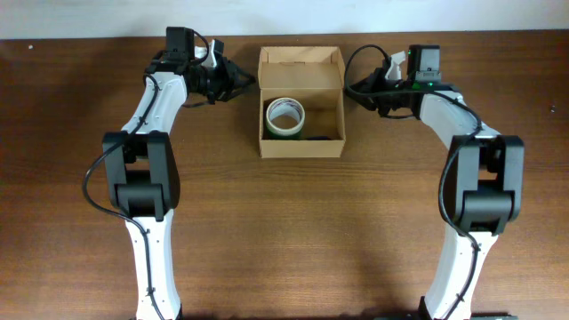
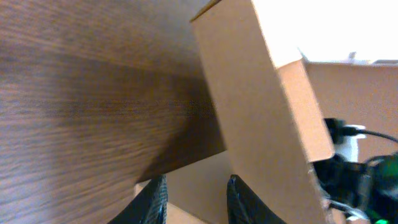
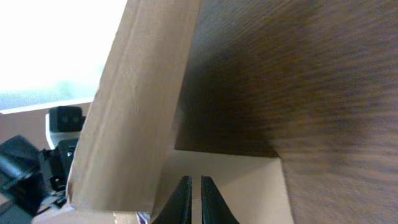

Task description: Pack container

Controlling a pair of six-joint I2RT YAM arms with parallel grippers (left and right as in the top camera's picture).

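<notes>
The container [image 1: 300, 142] is a tan cardboard box standing open at the back middle of the table, its flap lid [image 1: 300, 57] raised behind it. Inside lie a pale green tape roll [image 1: 285, 116] and a dark item [image 1: 316, 136]. My left gripper [image 1: 248, 82] sits just outside the box's left wall. In the left wrist view its jaws [image 2: 197, 179] stand apart, with the container's cardboard [image 2: 261, 106] behind them. My right gripper [image 1: 350, 89] is at the right wall. In the right wrist view it [image 3: 194, 179] is shut, fingers nearly touching, over cardboard [image 3: 134, 106].
The brown wooden table [image 1: 284, 231] stretches in front of the box. Its far edge [image 1: 89, 39] runs just behind both grippers, with a pale surface beyond. Both white arms reach in from the near side at left and right.
</notes>
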